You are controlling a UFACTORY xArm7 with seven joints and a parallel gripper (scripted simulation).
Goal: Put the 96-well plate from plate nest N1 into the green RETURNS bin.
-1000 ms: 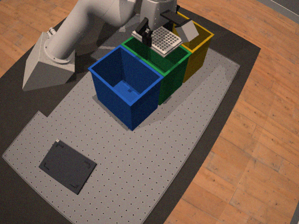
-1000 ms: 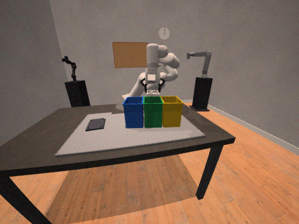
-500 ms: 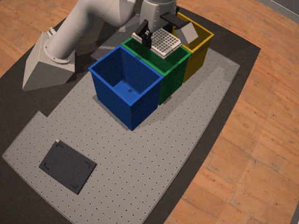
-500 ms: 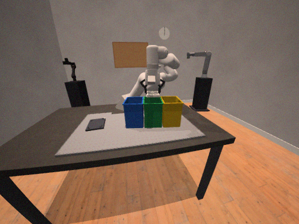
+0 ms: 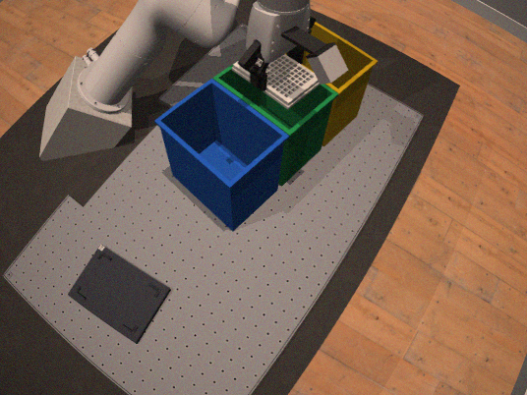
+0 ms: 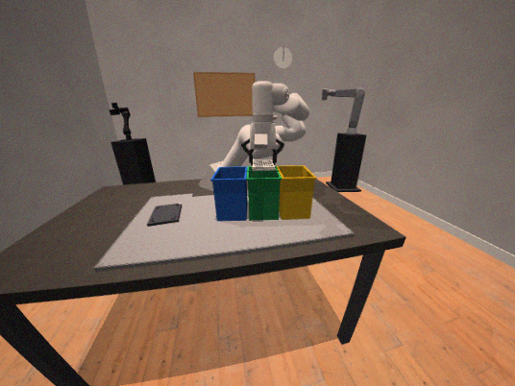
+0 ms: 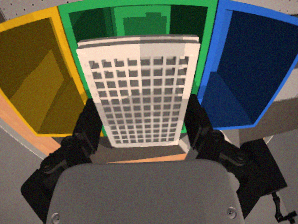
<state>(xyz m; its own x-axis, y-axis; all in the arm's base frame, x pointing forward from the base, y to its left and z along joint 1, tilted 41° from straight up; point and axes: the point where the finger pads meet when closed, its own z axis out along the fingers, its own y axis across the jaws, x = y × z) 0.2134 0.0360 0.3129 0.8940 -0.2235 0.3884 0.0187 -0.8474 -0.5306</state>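
Note:
My gripper (image 5: 277, 59) is shut on the white 96-well plate (image 5: 277, 79) and holds it flat over the mouth of the green bin (image 5: 290, 115), just above the rim. In the wrist view the plate (image 7: 141, 90) sits between my two black fingers, with the green bin (image 7: 140, 19) under and ahead of it. In the exterior view the plate (image 6: 262, 164) hangs just over the green bin (image 6: 263, 192). The dark plate nest (image 5: 119, 294) lies empty at the near left of the mat. The bins' signs do not show.
The blue bin (image 5: 223, 147) stands against one side of the green bin and the yellow bin (image 5: 346, 84) against the other, all upright in a row. The arm's base (image 5: 84, 113) stands behind the bins. The table edge (image 6: 240, 269) runs along the front.

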